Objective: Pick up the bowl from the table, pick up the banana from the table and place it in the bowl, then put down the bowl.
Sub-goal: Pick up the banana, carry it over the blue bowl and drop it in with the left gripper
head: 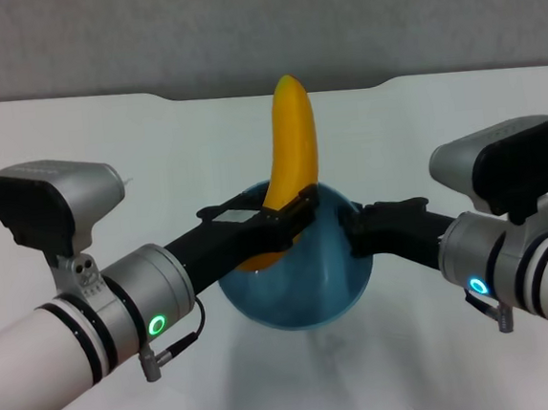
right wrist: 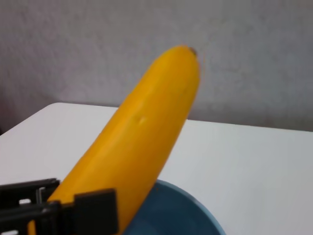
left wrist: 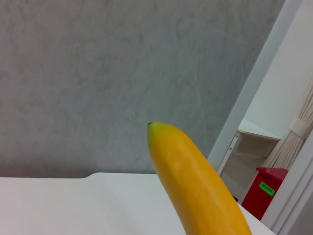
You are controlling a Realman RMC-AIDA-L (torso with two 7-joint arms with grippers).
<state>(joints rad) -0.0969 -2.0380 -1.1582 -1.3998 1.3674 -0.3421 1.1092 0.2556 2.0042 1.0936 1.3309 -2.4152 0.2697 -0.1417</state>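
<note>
Head view, centre frame: glossy light-blue round plastic bowl (head: 295,285) is off the broad white tabletop (head: 105,143), carried by the right gripper (head: 346,229), whose black claw is pinched onto the bowl's rim on the right side of the frame.

Smooth curved yellow-orange toy banana (head: 289,156) stands nearly upright, lower end down inside the bowl, dark tip up near top centre. Left gripper (head: 290,225) comes in from lower left, claw clamped across the banana's lower part just above the rim.

Judgement: the banana is longer than the bowl is wide, so it goes in end-first and will lean on the rim. The grip is kept low so the end seats before release.

Right wrist view shows the banana (right wrist: 142,132), bowl rim (right wrist: 181,205) and left claw (right wrist: 63,210) at bottom left. Placement is nearly done; release and set-down remain.
</note>
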